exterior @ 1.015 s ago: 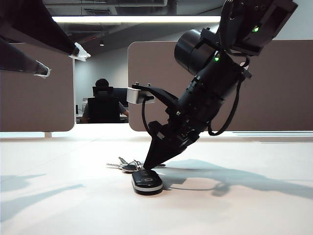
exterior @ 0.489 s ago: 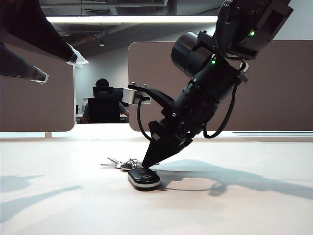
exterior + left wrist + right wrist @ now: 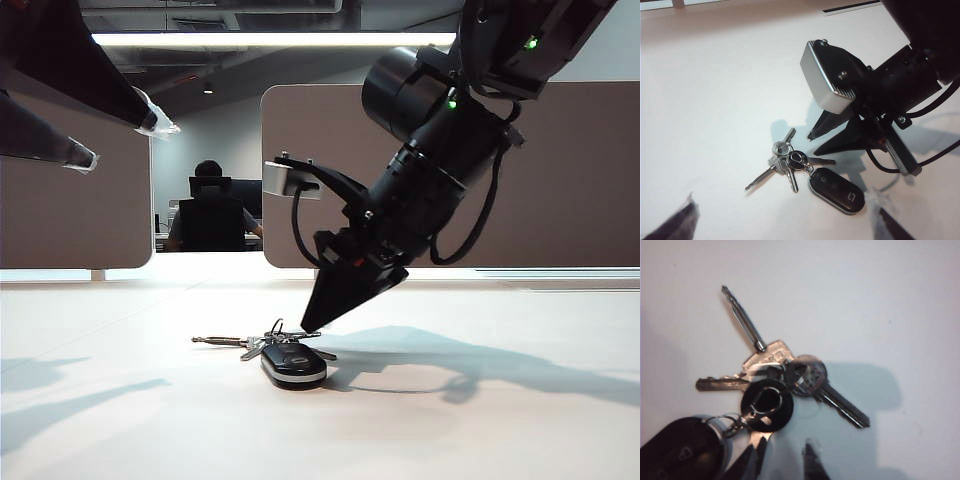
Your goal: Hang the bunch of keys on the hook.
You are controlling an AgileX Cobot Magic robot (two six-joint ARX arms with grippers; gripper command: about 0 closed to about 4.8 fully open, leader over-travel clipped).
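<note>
Exterior view, left to right. At about ten o'clock, the left gripper (image 3: 118,126) is hanging high above the white tabletop (image 3: 120,400), its two dark fingers with pale tips spread wide and holding nothing; open table is lying beneath it.

Near the centre, at about six o'clock, the bunch of thin silver metal keys on a ring with a black oval, silver-banded fob (image 3: 285,355) is lying flat on the table, the key blades fanning toward nine o'clock and the fob nearest the camera.

Just above it, the right gripper (image 3: 322,322) is pointing down toward seven o'clock from the black arm. Its tips are standing a narrow gap apart in the right wrist view (image 3: 782,460), close to the ring, gripping nothing.

Behind, brown partition panels (image 3: 590,170) are edging the table's far side.
</note>
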